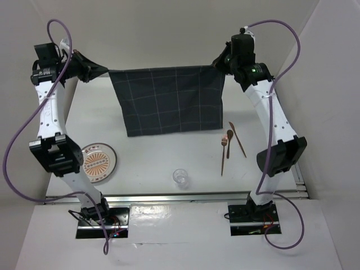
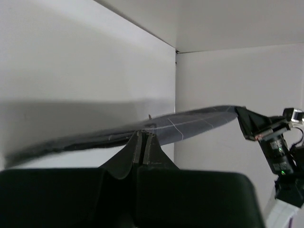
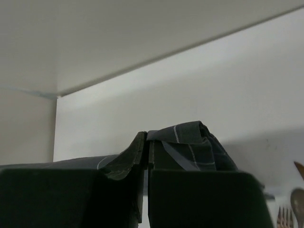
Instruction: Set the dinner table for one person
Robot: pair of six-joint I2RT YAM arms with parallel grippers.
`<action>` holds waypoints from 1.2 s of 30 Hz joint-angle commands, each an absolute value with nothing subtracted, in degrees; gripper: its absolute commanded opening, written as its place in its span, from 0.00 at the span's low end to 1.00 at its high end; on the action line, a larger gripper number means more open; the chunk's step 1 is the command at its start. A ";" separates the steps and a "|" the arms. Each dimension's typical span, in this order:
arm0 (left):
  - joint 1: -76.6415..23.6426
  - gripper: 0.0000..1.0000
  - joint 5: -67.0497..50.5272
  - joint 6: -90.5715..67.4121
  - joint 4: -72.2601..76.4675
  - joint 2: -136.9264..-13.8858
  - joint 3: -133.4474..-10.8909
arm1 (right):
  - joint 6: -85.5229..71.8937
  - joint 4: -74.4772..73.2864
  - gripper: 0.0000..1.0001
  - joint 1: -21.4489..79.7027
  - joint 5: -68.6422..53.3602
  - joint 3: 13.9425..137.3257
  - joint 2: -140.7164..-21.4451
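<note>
The counter fills the middle of the top view. The dark checked cloth is stretched flat over its upper middle between my two hands, and I cannot tell whether the cloth's lower edge touches the surface. My left hand is closed tight on the cloth's upper left corner; the wrist view shows the fingers pressed together with fabric pinched between them. My right hand is clamped the same way on the upper right corner, where the fabric bunches a little. A patterned plate lies at lower left and a clear glass at lower centre. A fork, spoon and knife lie right of centre, just beside the cloth's lower right corner. I judge the step in hand is spreading the cloth as a place mat. To do it well I should lower both hands level and together with even tension so no fold forms. The lower edge should land short of the glass, and the right side should stay off the cutlery before I let go.
</note>
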State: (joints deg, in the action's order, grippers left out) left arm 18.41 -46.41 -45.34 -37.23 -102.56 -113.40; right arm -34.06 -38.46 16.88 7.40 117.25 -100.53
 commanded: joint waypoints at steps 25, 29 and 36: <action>19.16 0.90 -36.58 -30.25 -38.22 -84.82 -70.06 | -36.19 -22.21 0.90 18.98 -1.43 56.09 -75.87; 19.16 1.00 -30.68 -28.92 -42.09 -83.50 -70.74 | -36.74 -25.14 0.96 18.98 1.66 53.17 -70.85; 13.46 0.00 -31.55 -34.18 -33.31 -87.96 -70.74 | -32.17 -24.96 0.25 19.51 -1.93 65.10 -79.86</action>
State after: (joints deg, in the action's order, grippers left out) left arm 17.17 -31.70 -32.05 -38.13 -85.14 -69.36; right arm -34.81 -26.98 19.14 -0.45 57.39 -73.93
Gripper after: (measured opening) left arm 0.109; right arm 0.331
